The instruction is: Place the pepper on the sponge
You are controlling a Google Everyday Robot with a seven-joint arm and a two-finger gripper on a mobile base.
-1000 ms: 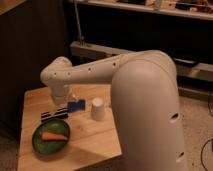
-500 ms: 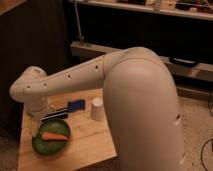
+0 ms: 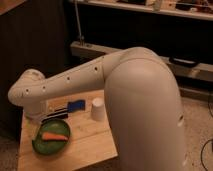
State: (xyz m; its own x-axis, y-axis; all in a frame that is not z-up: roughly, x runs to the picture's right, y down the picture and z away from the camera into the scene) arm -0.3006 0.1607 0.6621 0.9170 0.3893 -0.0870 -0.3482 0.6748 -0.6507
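The orange-red pepper (image 3: 54,136) lies on a green plate (image 3: 43,149) at the front left of the wooden table (image 3: 87,145). The blue sponge (image 3: 76,105) rests behind the plate, next to a white cup (image 3: 98,109). My white arm reaches across to the left, its wrist bending down at the table's left edge. The gripper (image 3: 35,123) hangs there high above the plate's far left rim, a little left of the pepper. It is apart from the sponge.
A black-and-white striped flat piece (image 3: 55,114) lies between the plate and the sponge. A dark cabinet wall stands left of the table. A low shelf (image 3: 90,50) runs behind it. My bulky upper arm fills the right side.
My arm has swung left across the table, and its end has moved from above the sponge area to above the plate's left rim. Pepper, sponge and cup have stayed put.
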